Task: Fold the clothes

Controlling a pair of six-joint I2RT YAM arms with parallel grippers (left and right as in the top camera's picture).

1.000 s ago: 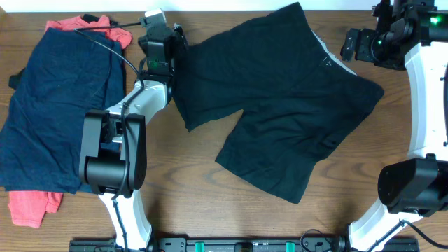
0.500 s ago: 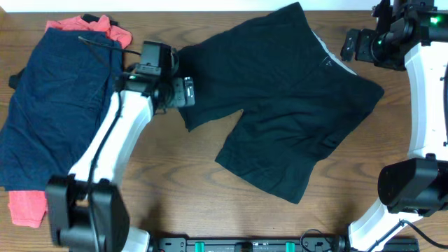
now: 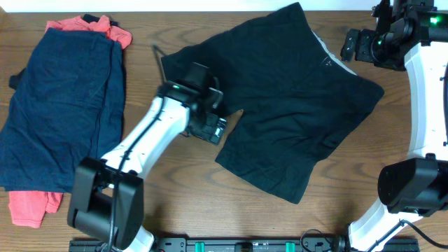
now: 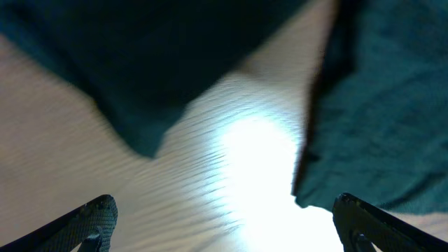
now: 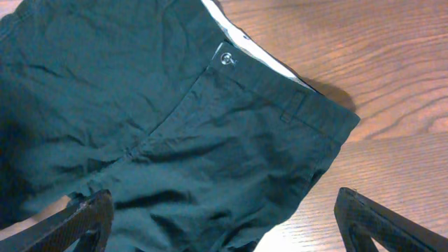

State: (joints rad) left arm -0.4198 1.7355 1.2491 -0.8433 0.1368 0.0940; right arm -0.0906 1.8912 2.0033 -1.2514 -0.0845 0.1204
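left end effector (image 3: 214,130) at black shorts (image 3: 294,105) edge | navy shorts (image 3: 59,105) well apart

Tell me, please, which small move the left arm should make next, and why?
Probably shift the left gripper sideways onto one leg hem of the black shorts, ready to pinch it. It is open and holds nothing, over bare table in the gap between the two legs, and the shorts lie spread out, not yet folded.

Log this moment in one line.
left gripper: open, over leg gap of plain black fabric shorts | right gripper: open, by waistband | unfolded
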